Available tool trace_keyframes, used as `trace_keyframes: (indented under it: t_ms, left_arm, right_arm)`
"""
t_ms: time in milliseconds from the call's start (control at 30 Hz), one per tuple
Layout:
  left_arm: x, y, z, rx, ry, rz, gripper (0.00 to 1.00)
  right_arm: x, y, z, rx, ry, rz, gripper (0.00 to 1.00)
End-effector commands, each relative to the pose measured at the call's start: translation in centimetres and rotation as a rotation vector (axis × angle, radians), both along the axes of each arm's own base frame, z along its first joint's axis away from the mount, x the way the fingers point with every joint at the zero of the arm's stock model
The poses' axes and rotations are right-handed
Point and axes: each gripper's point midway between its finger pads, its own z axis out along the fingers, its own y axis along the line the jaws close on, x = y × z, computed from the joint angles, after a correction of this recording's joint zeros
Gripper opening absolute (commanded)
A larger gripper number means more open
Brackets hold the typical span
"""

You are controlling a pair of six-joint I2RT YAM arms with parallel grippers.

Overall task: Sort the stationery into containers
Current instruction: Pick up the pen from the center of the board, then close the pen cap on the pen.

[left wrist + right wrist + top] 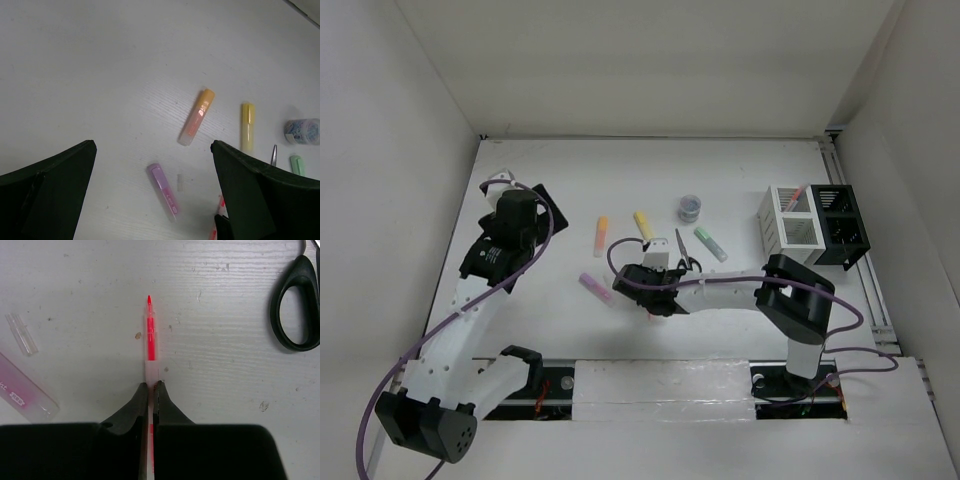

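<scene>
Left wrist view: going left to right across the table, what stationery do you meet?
purple highlighter → orange highlighter → yellow highlighter → scissors tip. The green highlighter and small jar share the far right, so they are unranked.

From above, one view takes in the table; both close wrist views share the purple highlighter.

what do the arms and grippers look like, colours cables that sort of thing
The left arm and right arm both have white links joined by boxy black joint housings. A thin purple cable loops loosely along each one. The left gripper and right gripper have matte black fingers that taper to narrow tips.
</scene>
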Motion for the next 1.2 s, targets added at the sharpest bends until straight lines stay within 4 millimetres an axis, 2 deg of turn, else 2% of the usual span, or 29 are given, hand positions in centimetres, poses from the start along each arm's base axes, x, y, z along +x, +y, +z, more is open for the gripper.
trace_keyframes:
  t_ms: [0, 100, 133, 167, 233, 267, 300, 367, 400, 433, 500, 533, 600, 633, 733, 867, 933, 967, 1167]
  left_arm:
    - [0.1, 0.0, 0.8, -0.003, -0.033, -0.011, 1.00]
    - [0.5, -1.4, -0.1, -0.036, 0.000, -0.067, 1.00]
    - [0.6, -1.8, -0.4, -0.053, 0.013, -0.079, 1.00]
    - [0.9, -2.3, -0.9, -0.061, 0.028, -0.095, 1.00]
    - [1.2, -3.6, -1.1, -0.105, 0.042, -0.121, 1.00]
    - [1.3, -5.4, -1.6, -0.134, 0.065, -0.144, 1.00]
    - [1.2, -6.1, -2.2, -0.135, 0.088, -0.146, 1.00]
    - [1.2, -7.9, -3.0, -0.153, 0.108, -0.159, 1.00]
    - [1.4, -9.7, -3.3, -0.176, 0.113, -0.177, 1.00]
    - [1.3, -10.3, -3.8, -0.177, 0.128, -0.175, 1.00]
    - [1.2, -11.5, -5.2, -0.181, 0.169, -0.173, 1.00]
    - [1.7, -11.9, -5.2, -0.214, 0.161, -0.150, 1.00]
    - [1.6, -12.8, -6.1, -0.230, 0.174, -0.151, 1.00]
    - [1.4, -13.3, -7.4, -0.218, 0.201, -0.136, 0.98]
    - [1.0, -15.0, -9.4, -0.185, 0.249, -0.142, 0.96]
    - [0.1, -16.0, -12.0, -0.130, 0.322, -0.121, 0.96]
    - [0.1, -16.1, -12.2, -0.133, 0.321, -0.104, 0.96]
    - [-0.3, -16.4, -13.0, -0.134, 0.339, -0.096, 0.95]
    - [-0.7, -15.4, -15.1, -0.072, 0.369, -0.052, 0.91]
  right_arm:
    - [-1.2, -1.4, -0.6, -0.047, 0.025, -0.014, 0.00]
    - [-0.6, -2.1, 1.7, -0.046, -0.034, -0.014, 0.00]
    - [-0.1, -3.1, 2.1, -0.059, -0.058, -0.030, 0.00]
    - [0.4, -3.6, 3.9, -0.030, -0.087, -0.043, 0.00]
    - [1.5, -4.7, 5.6, -0.018, -0.133, -0.052, 0.00]
    - [1.5, -5.5, 5.9, -0.014, -0.141, -0.053, 0.00]
    - [1.8, -6.3, 7.7, 0.004, -0.176, -0.055, 0.00]
    - [2.3, -7.4, 9.2, 0.020, -0.210, -0.065, 0.00]
    - [2.6, -8.4, 10.5, 0.032, -0.235, -0.076, 0.00]
    - [2.5, -8.7, 11.3, 0.026, -0.252, -0.053, 0.00]
    - [2.9, -10.0, 12.1, 0.020, -0.272, -0.055, 0.00]
    - [2.8, -10.3, 13.4, 0.027, -0.297, -0.036, 0.00]
    - [2.6, -10.6, 13.7, 0.036, -0.321, -0.007, 0.00]
    - [2.7, -10.9, 14.9, 0.069, -0.351, 0.003, 0.00]
    - [2.2, -11.5, 15.2, 0.115, -0.364, 0.018, 0.00]
    - [2.1, -12.0, 15.2, 0.122, -0.363, 0.037, 0.00]
    - [2.1, -12.0, 15.2, 0.115, -0.364, 0.042, 0.00]
    - [2.0, -12.2, 15.3, 0.115, -0.364, 0.042, 0.00]
    - [1.6, -12.3, 15.4, 0.141, -0.373, 0.059, 0.00]
